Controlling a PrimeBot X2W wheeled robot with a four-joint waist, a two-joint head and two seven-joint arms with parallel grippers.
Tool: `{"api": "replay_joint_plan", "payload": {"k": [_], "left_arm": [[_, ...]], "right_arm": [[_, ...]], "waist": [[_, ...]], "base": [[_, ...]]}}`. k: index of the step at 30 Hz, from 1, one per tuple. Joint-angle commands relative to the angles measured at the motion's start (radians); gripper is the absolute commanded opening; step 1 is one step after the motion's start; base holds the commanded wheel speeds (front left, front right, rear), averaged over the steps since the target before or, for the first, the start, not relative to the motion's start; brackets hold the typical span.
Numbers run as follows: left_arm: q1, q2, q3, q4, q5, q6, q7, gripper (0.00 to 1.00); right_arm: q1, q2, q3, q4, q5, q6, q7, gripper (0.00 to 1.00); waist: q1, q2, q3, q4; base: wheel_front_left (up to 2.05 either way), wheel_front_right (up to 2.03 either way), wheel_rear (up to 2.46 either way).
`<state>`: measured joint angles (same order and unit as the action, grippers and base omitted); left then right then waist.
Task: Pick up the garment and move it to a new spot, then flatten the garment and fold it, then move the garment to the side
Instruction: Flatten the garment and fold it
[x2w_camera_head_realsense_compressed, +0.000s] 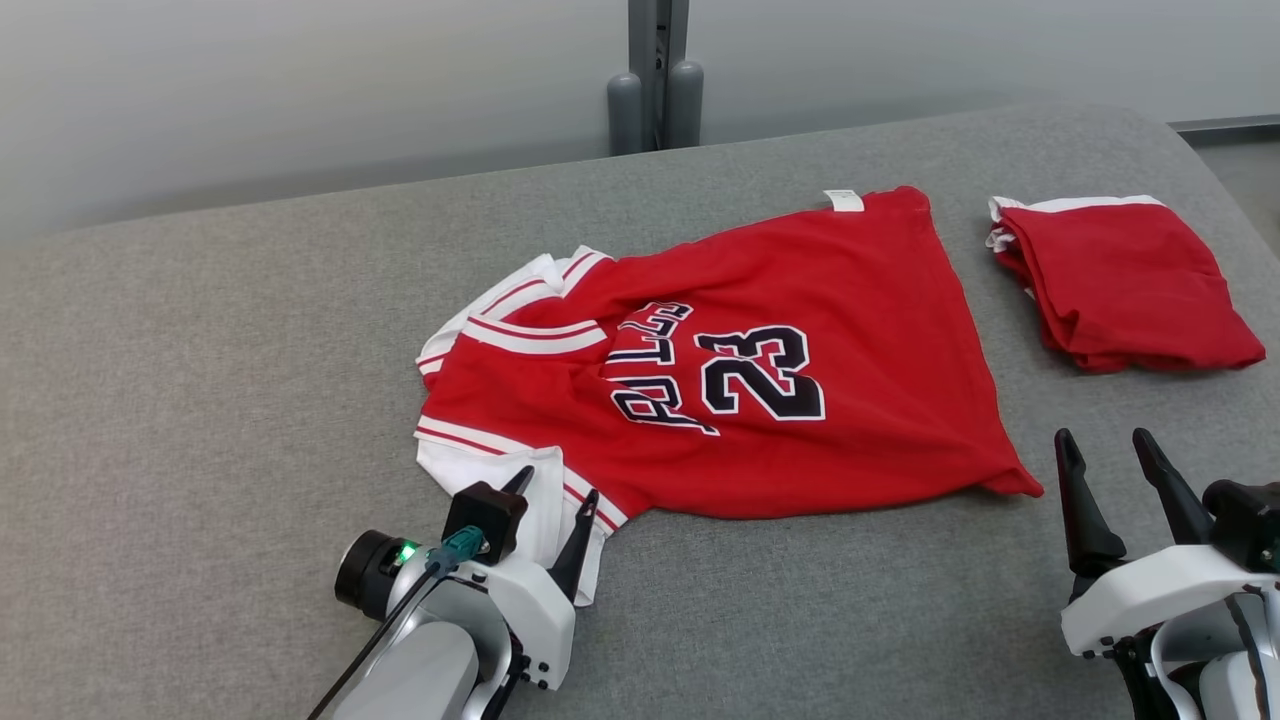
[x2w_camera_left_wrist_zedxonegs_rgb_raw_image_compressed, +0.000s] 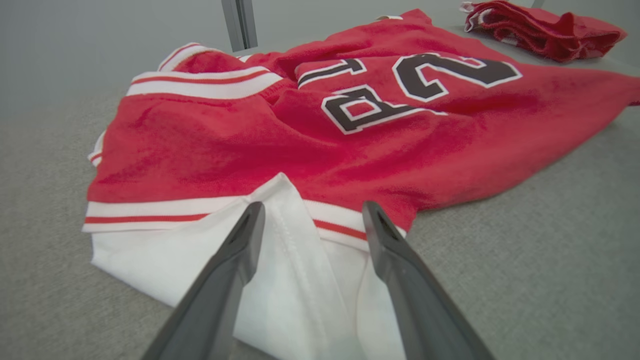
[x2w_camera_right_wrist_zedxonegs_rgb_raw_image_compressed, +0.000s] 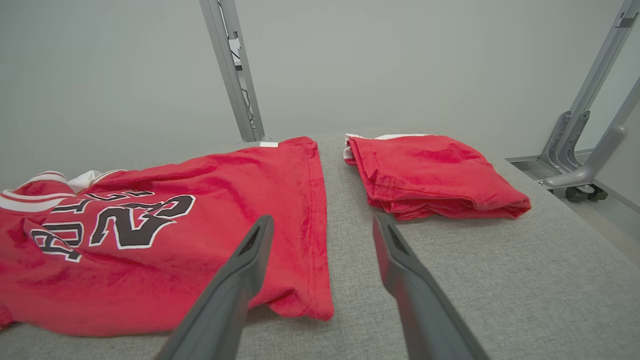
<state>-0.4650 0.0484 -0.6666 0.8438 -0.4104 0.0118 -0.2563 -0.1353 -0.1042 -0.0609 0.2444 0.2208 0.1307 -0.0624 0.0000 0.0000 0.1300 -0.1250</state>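
The garment (x2w_camera_head_realsense_compressed: 760, 330) is a red jersey with white trim and a black "23", lying spread but wrinkled in the middle of the grey surface (x2w_camera_head_realsense_compressed: 200, 400). My left gripper (x2w_camera_head_realsense_compressed: 555, 490) stands open over its white lower-left corner; in the left wrist view that gripper (x2w_camera_left_wrist_zedxonegs_rgb_raw_image_compressed: 312, 212) has the white fabric (x2w_camera_left_wrist_zedxonegs_rgb_raw_image_compressed: 280, 280) between and under its fingers without being pinched. My right gripper (x2w_camera_head_realsense_compressed: 1105, 445) is open just right of the jersey's lower-right corner (x2w_camera_head_realsense_compressed: 1010, 485). In the right wrist view the right gripper (x2w_camera_right_wrist_zedxonegs_rgb_raw_image_compressed: 322, 225) points past the garment's (x2w_camera_right_wrist_zedxonegs_rgb_raw_image_compressed: 210, 225) hem corner (x2w_camera_right_wrist_zedxonegs_rgb_raw_image_compressed: 315, 305).
A second red piece (x2w_camera_head_realsense_compressed: 1120, 285), folded, lies at the right of the surface, also seen as the folded piece (x2w_camera_right_wrist_zedxonegs_rgb_raw_image_compressed: 430, 175) in the right wrist view. A grey post (x2w_camera_head_realsense_compressed: 655, 75) rises behind the far edge. Metal frame legs (x2w_camera_right_wrist_zedxonegs_rgb_raw_image_compressed: 580, 150) stand off the right side.
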Motion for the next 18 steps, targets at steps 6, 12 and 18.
{"api": "replay_joint_plan", "payload": {"k": [6,12,18], "left_arm": [[-0.044,0.005,-0.042,0.072,-0.049,0.044,-0.006,0.98],[-0.066,0.005,-0.078,0.105,-0.094,0.063,-0.007,0.28],[-0.078,0.005,-0.08,0.077,-0.127,0.079,-0.01,0.0]], "right_arm": [[-0.015,-0.004,-0.012,0.021,0.0,0.0,-0.022,1.0],[-0.027,0.003,-0.011,0.036,-0.001,0.0,-0.041,1.0],[-0.036,0.002,-0.011,0.048,0.006,0.0,-0.051,1.0]], "waist": [[0.0,0.0,0.004,-0.007],[0.0,0.0,0.008,0.012],[0.0,0.0,0.01,0.041]], "base": [[0.0,0.0,0.0],[0.0,0.0,0.0],[0.0,0.0,0.0]]}}
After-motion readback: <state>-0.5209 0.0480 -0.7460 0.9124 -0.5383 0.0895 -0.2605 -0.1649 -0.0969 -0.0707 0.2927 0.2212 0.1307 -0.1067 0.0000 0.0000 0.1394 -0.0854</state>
